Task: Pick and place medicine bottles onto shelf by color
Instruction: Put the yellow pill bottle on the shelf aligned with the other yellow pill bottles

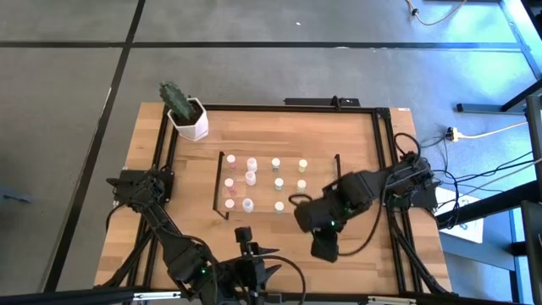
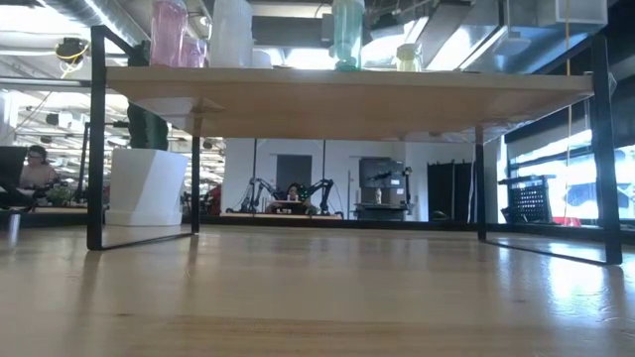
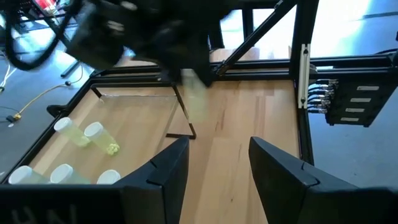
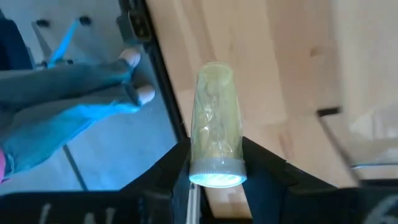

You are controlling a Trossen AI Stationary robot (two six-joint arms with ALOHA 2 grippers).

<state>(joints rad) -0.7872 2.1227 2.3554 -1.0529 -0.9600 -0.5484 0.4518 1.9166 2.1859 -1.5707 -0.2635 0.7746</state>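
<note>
Right gripper (image 4: 214, 165) clamped on a pale yellow-green medicine bottle (image 4: 216, 127) just off the shelf's (image 1: 322, 174) right end, left gripper (image 3: 214, 165) near the table's front edge, fingers apart, holding nothing, other bottles standing on the shelf

Shelf (image 1: 292, 182) crowded; front table (image 1: 288, 246) open.
</note>
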